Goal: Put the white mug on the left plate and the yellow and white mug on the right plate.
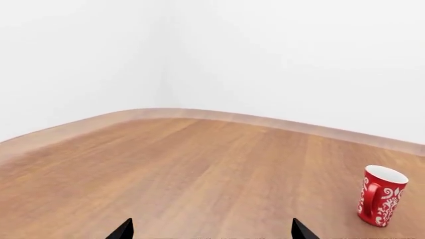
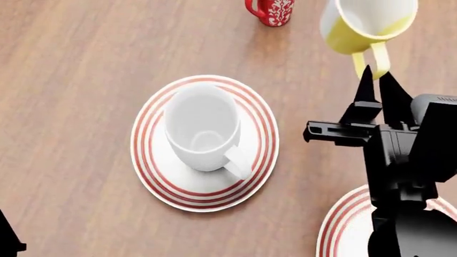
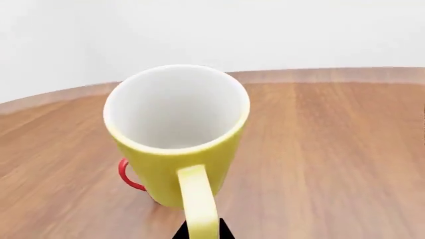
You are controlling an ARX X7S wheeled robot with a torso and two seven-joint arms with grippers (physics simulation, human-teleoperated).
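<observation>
The white mug (image 2: 203, 126) stands upright on the left plate (image 2: 153, 160), its handle toward me. My right gripper (image 2: 376, 75) is shut on the handle of the yellow and white mug (image 2: 364, 24) and holds it above the table, beyond the right plate (image 2: 343, 227), whose rim shows at the bottom right under my arm. In the right wrist view the yellow and white mug (image 3: 176, 134) fills the middle, with its handle between my fingertips (image 3: 200, 231). My left gripper (image 1: 211, 230) is open and empty over bare wood.
A red mug with a white floral pattern (image 2: 271, 10) stands at the far edge of the head view, left of the yellow mug; it also shows in the left wrist view (image 1: 380, 195). The wooden table (image 1: 199, 169) ends at a white wall.
</observation>
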